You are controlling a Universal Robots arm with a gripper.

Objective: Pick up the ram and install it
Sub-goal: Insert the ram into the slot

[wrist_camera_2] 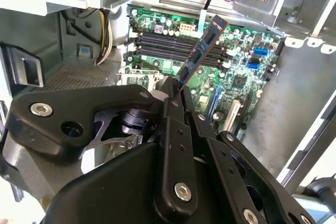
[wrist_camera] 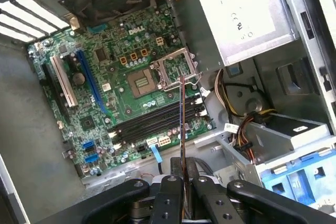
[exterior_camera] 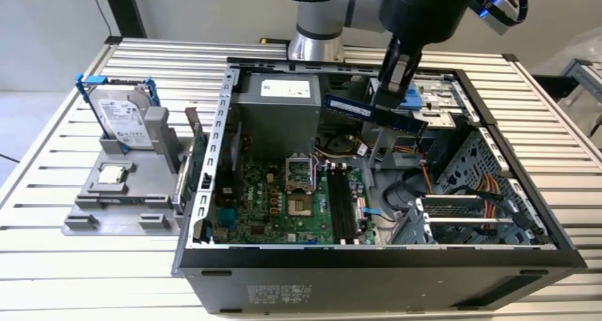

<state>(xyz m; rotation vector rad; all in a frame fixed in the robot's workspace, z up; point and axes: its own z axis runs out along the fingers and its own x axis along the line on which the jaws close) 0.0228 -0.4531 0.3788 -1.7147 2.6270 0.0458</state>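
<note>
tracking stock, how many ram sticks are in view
1: the ram, clamped in the fingers over the open case. The motherboard slots look empty; others may be hidden.

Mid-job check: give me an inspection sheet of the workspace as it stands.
Surface: slatted metal table, carrying the open computer case and a grey fixture.
Job's things: ram held over the case interior; memory slots look empty.
Clutter: hard drive and processor chip on the fixture.
Grippers: gripper, fingers shut on the ram.
Cables: orange cables and a yellow-black bundle inside the case.
Surroundings: pale wall, a dark post and a metal frame beyond the table.
</note>
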